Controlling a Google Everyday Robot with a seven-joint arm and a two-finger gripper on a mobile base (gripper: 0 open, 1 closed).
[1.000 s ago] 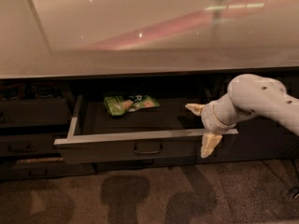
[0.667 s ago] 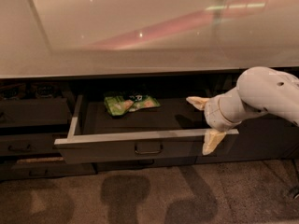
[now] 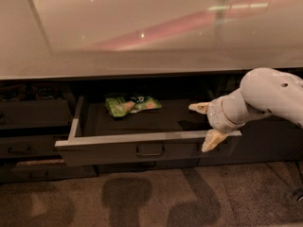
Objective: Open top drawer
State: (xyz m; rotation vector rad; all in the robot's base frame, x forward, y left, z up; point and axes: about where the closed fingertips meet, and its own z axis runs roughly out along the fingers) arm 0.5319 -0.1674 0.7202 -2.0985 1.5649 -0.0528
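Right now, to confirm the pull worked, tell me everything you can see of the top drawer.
The top drawer stands pulled out: wide dark grey front, small loop handle at centre, light grey metal rim and side. A green packet lies toward its back. The gripper straddles its front edge near the right end, fingers open.

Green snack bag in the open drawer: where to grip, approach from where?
Probably its right end, from above-front: the green bag lies flat, long side left-right, toward the back of the open top drawer. The gripper straddles the drawer's front right, jaws open.
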